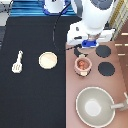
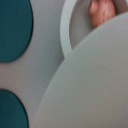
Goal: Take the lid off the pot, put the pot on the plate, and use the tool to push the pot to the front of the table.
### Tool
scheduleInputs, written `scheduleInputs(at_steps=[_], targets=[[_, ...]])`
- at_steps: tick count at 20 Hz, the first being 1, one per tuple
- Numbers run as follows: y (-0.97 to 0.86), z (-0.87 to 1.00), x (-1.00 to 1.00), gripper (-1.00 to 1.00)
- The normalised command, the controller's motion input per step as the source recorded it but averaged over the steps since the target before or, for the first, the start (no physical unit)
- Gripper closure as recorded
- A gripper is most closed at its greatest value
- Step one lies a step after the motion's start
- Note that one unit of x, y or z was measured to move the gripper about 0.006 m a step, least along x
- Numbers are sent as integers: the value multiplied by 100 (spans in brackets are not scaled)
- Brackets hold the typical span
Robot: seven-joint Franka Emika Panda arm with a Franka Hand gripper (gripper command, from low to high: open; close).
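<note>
Overhead, the gripper (image 1: 91, 46) hangs above the stove (image 1: 119, 85), toward the exterior view's top and right, and its jaws are closed on the lid (image 2: 95, 85), which fills much of the wrist view as a pale round disc close to the camera (in the exterior view the hand hides it). The pot (image 1: 83, 65) sits uncovered on the stove just below the gripper toward the exterior view's bottom, apart from the lid, with its reddish pieces (image 2: 102, 11) showing inside. Two black burners (image 1: 103, 51) lie just to the pot's right in the exterior view, and a big grey sink lies nearer that view's bottom. Out on the black bench (image 1: 35, 100), the plate (image 1: 48, 60) lies bare to the pot's left, and the tool (image 1: 18, 61) rests farther left again, well apart from the gripper.
</note>
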Motion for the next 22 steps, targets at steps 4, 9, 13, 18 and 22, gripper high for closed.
scheduleInputs(at_steps=[4,9,13,18,22], targets=[[-14,-72,-100,100],[-1,-81,-100,100],[13,-74,-76,100],[29,-42,18,100],[28,-16,40,100]])
